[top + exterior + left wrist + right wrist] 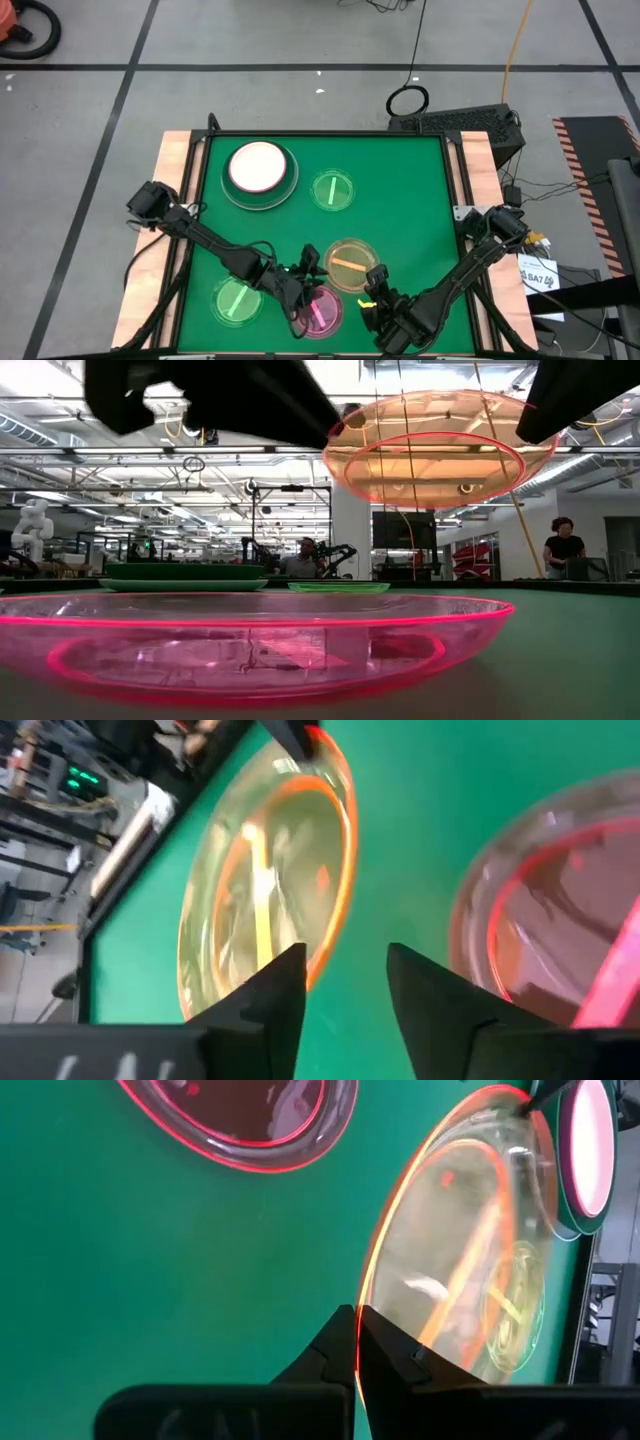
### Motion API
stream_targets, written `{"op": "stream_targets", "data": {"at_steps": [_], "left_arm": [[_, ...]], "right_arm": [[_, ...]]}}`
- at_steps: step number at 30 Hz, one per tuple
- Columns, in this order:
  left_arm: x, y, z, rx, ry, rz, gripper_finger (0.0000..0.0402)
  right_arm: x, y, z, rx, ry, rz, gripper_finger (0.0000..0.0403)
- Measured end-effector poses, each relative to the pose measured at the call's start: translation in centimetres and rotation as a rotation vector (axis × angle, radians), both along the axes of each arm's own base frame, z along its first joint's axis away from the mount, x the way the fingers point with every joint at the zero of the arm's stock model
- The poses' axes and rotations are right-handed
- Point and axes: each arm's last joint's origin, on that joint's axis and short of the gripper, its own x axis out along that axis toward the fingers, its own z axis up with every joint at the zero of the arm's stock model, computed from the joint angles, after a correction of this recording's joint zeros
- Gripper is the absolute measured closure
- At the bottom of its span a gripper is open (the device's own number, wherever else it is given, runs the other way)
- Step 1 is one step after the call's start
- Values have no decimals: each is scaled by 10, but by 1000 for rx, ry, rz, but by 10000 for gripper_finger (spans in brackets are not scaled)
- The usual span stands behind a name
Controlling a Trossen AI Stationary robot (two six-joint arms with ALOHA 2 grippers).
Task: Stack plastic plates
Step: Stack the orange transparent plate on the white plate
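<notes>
A see-through amber plate (pixel 350 264) with a stripe hangs above the table's near middle, and my right gripper (pixel 357 1335) is shut on it. My left gripper (pixel 345 985) stands open at the plate's left rim (pixel 318 952); bare table shows between its fingers. Just near of it a see-through pink plate (pixel 320 311) lies flat on the table. See-through green plates lie at the near left (pixel 237 300) and the far middle (pixel 333 190). A stack of larger plates (pixel 259 172), dark green below and pink-white on top, sits at the far left. My left gripper has one finger (pixel 285 982) right at the amber plate's left rim; whether it touches the rim I cannot tell. My right gripper pinches the amber plate's near-right rim (pixel 378 1312) between its two fingers, coming slanting down from the table's near right. The plate is lifted clear of the table, roughly level (pixel 440 450).
Wooden rails (pixel 178 160) run along the table's left and right sides. Bare green surface (pixel 410 200) lies at the far right. A black box (pixel 470 122) sits beyond the far right corner. People (pixel 563 550) are in the room behind.
</notes>
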Motion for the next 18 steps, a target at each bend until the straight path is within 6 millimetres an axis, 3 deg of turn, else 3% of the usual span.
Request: {"op": "stream_targets", "data": {"at_steps": [7, 18], "left_arm": [[1, 2, 1, 15, -5, -1, 290], [1, -1, 3, 75, -22, -39, 293]], "right_arm": [[3, 0, 0, 14, -15, -6, 403], [6, -3, 0, 20, -21, -16, 403]]}}
